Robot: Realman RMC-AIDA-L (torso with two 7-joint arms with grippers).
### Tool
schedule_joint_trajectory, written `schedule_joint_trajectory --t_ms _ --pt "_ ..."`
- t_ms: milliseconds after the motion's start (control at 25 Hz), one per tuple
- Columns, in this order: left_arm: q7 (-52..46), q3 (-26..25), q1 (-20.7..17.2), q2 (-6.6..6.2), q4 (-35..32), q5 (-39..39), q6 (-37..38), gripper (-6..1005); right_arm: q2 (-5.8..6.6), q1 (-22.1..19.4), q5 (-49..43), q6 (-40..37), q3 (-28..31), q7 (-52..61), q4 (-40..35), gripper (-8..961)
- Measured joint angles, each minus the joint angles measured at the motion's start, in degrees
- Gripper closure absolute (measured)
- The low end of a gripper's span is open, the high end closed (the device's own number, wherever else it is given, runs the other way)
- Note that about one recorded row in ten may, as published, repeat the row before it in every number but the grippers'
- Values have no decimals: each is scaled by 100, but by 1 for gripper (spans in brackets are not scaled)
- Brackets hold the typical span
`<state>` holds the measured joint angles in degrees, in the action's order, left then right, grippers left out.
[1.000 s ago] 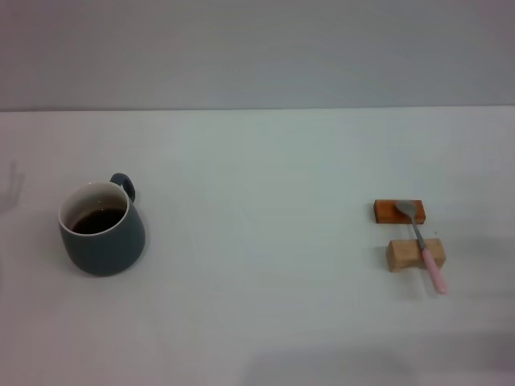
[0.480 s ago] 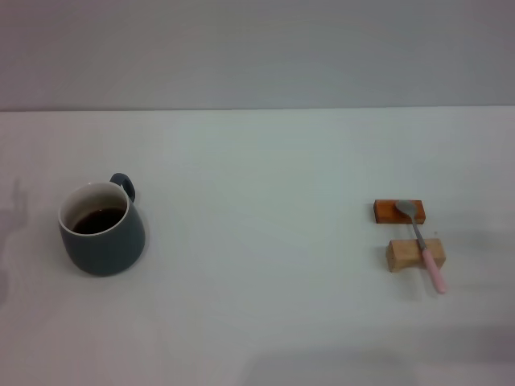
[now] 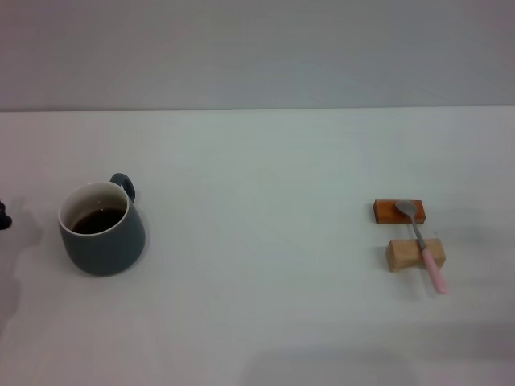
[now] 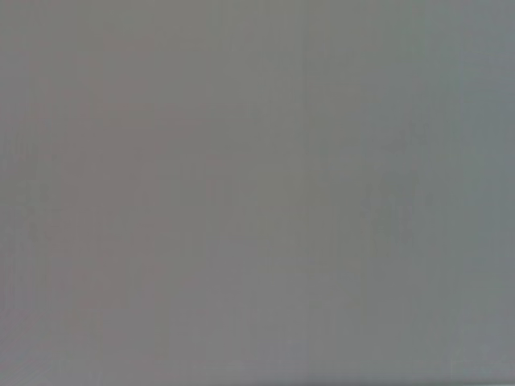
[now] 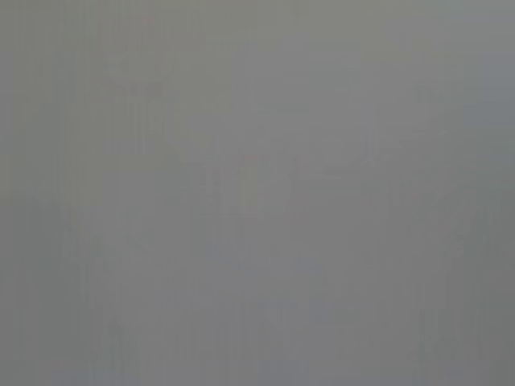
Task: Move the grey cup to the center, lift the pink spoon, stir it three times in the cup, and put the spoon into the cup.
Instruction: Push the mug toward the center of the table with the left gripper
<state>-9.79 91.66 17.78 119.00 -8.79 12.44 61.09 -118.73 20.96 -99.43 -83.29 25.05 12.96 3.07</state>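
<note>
The grey cup stands upright at the left of the white table in the head view, its handle turned to the far side and dark liquid inside. The pink spoon lies at the right, its metal bowl on a brown block and its pink handle over a light wooden block, pointing to the near side. A small dark tip of my left gripper shows at the view's left edge, apart from the cup. My right gripper is out of view. Both wrist views show only plain grey.
The brown block and the light wooden block sit one behind the other under the spoon. The white table stretches between cup and spoon, with a grey wall behind it.
A dark tip of my left gripper has come into view at the left edge, and its shadow beside the cup has grown. Cup and spoon have not moved.
</note>
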Motion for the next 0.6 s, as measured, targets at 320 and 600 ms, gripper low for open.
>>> schedule_joint_trajectory --t_ms 320,600 --pt "-55 675 -13 0 0 0 -31 1001 0 4 3 -16 69 0 -16 302" --pt "-58 1098 -66 -1 -72 4 -32 1001 0 4 4 -20 71 0 -26 302"
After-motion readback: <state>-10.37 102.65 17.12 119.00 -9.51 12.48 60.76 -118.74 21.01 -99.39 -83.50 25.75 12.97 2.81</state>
